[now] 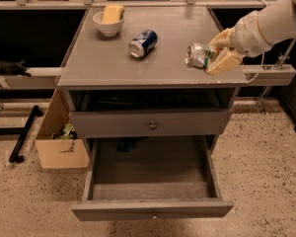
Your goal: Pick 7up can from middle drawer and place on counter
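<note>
The 7up can [198,56], silvery with a green and white label, lies on its side in my gripper [218,53]. The gripper is shut on the can and holds it just above the right part of the counter [103,58]. The arm comes in from the upper right. The middle drawer [153,174] is pulled open below, and its grey inside holds nothing.
A blue can [142,43] lies on its side at the counter's middle. A white bowl [108,22] with a yellow sponge stands at the back left. A cardboard box [59,137] sits on the floor left of the cabinet. The knobbed drawer front [152,125] is closed.
</note>
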Controlling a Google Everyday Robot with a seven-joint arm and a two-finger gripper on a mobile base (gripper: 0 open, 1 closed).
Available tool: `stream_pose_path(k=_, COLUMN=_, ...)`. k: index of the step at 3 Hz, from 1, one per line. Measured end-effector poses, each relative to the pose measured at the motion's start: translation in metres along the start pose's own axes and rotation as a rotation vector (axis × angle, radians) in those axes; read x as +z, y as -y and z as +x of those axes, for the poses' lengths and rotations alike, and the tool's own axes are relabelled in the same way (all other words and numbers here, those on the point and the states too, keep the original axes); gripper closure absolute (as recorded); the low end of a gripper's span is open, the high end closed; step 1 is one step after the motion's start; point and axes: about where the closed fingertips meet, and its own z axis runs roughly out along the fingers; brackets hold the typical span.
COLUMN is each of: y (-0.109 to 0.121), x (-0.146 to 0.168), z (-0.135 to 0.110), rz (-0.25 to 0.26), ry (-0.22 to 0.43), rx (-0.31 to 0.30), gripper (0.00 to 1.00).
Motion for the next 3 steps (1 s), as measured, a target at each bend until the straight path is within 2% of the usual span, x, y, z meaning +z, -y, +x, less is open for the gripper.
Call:
stream_pose_path(k=1, y=0.031, x=0.014, z=-0.005, rz=0.029, ry=0.029, rx=0.045, gripper=1.0)
stream_pose_path(k=3, y=0.081, x=0.058, z=0.019, rz=0.056, ry=0.058, rx=0.142, gripper=0.98)
